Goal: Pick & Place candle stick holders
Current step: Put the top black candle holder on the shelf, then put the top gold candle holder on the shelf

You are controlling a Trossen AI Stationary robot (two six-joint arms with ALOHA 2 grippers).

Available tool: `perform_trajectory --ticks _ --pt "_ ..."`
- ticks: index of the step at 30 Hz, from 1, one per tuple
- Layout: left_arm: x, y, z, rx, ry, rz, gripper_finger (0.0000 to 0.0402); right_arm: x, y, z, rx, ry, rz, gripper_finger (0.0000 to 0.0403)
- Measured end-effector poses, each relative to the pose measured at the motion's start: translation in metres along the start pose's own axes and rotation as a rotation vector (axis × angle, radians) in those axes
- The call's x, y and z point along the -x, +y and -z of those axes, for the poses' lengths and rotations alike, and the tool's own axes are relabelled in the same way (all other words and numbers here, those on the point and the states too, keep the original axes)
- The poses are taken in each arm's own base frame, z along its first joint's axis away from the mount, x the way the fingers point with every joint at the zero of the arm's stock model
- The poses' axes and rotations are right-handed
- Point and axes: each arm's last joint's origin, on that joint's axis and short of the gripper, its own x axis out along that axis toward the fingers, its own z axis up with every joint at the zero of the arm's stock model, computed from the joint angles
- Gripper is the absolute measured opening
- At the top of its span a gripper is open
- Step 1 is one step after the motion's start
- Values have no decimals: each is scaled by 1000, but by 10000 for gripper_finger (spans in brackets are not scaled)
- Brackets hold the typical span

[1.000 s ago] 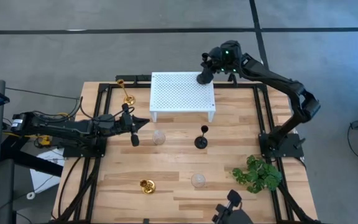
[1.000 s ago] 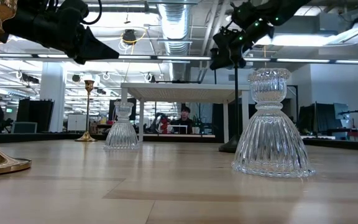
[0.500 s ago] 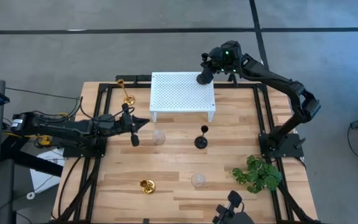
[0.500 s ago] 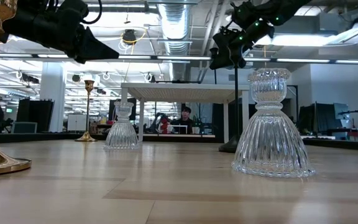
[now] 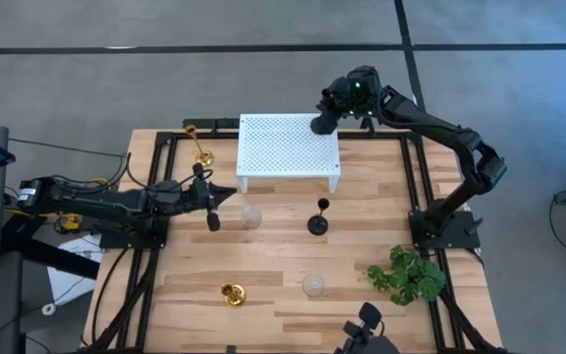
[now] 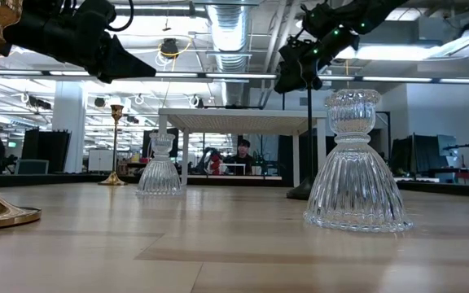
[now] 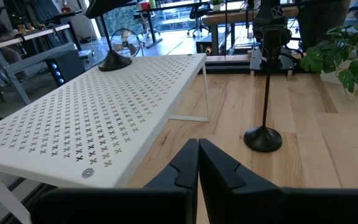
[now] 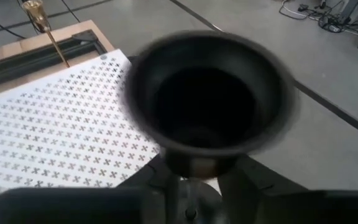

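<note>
My right gripper is over the far right corner of the white perforated platform, open around a tall-stemmed black holder. My left gripper is shut and empty above the table, beside a clear glass holder. A tall-stemmed black holder stands on its round base near the platform's front. A second glass holder and a tall gold holder stand toward the near edge. A tall gold holder stands left of the platform. My right gripper is open around the black holder at its narrow neck, just under the wide cup, one finger on each side. The fingers come from above, slanting from the far right. The holder stands upright with its base on the platform's far right corner.
A green leafy plant stands at the table's near right. Black frame rails run along the table's left and right sides. The platform stands on legs, with room beneath it. A person shows far off in the room.
My right gripper has shifted and turned a little above the platform's far right corner. The black holder stays in the same place on the platform.
</note>
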Motion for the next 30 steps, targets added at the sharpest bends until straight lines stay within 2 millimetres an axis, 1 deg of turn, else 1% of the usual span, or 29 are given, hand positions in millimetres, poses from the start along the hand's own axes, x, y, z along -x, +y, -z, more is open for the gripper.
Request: perform_trajectory --ticks 4,9,12,15,20,25,28,30 --pt "0 0 0 0 0 0 11 0 -1 0 1 3 1 128" --pt "0 0 0 0 0 0 11 1 0 4 -5 38 -1 190" --pt "0 0 0 0 0 0 11 6 0 4 12 52 -2 223" --pt "0 0 0 0 0 0 11 16 1 2 41 56 -1 243" --pt "0 0 0 0 0 0 11 41 5 -4 48 36 2 248" --pt "0 0 0 0 0 0 11 78 10 -10 52 12 4 248" --pt "0 0 0 0 0 0 11 103 14 -8 50 23 3 237" --pt "0 0 0 0 0 0 11 119 17 -5 47 42 1 220"
